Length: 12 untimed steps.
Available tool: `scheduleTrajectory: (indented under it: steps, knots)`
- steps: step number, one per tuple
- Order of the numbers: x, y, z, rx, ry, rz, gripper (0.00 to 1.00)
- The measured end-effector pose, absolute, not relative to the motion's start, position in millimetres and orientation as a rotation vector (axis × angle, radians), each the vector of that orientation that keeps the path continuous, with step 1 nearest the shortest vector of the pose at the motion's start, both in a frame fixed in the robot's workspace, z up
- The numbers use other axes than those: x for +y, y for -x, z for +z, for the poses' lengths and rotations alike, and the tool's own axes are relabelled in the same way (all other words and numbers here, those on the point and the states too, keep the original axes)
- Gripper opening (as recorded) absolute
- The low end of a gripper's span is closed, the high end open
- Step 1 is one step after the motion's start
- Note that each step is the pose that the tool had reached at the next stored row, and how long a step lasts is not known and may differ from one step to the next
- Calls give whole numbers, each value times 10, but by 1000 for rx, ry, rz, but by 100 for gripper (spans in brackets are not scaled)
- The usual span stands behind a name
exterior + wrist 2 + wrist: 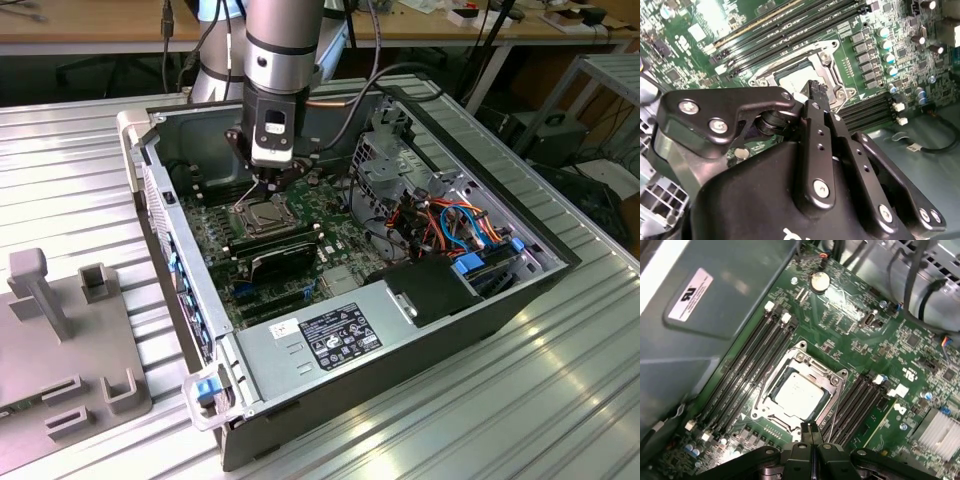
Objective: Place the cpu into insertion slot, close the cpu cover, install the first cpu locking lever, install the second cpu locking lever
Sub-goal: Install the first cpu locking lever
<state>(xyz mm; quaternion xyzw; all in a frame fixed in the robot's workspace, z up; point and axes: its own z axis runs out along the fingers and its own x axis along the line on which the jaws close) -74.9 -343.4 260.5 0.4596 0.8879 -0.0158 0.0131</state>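
Observation:
The cpu (792, 392), a silvery square chip, lies flat in the insertion slot (826, 399) on the green motherboard. The cpu cover (801, 358), a silver metal frame, lies down around the chip. Thin wire levers run along two sides of the socket, one (834, 412) close to my fingertips and one (760, 390) on the opposite side. In the exterior view a wire lever (245, 197) looks lifted off the board. My gripper (810, 428) is shut with nothing between its fingers, and its tips hover at the socket's edge. In the second wrist view the gripper (816, 88) hides part of the cpu (792, 80).
Long black memory slots (747, 365) flank the socket on both sides. The open computer case (480, 300) sits on a ribbed metal table, with a power supply (320, 340), a drive cage and coloured cables (455, 220) inside. A grey fixture (60, 340) stands at the exterior view's left.

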Motion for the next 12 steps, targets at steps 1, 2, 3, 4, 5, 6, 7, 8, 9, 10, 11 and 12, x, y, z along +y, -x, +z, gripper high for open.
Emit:
scheduleTrajectory:
  steps: [1,2,3,4,5,6,7,8,9,10,11,12]
  knots:
    - [-3434,749,2604,2771,-1423,-49,11]
    - [-3434,749,2604,2774,-1417,-49,11]
    - [-3434,749,2605,2774,-1416,-49,11]
    - [-3434,749,2605,2774,-1416,-49,11]
    - [-3434,749,2605,2774,-1416,-49,11]
    - [-3434,749,2604,2774,-1416,-49,11]
    - [-3434,749,2605,2774,-1416,-49,11]
    - [-3434,749,2605,2774,-1416,-49,11]
    - [-3434,749,2605,2774,-1416,-49,11]
    - [-3434,749,2605,2774,-1416,-49,11]
    - [-3434,749,2604,2774,-1416,-49,11]
    - [-3434,749,2605,2774,-1416,-49,11]
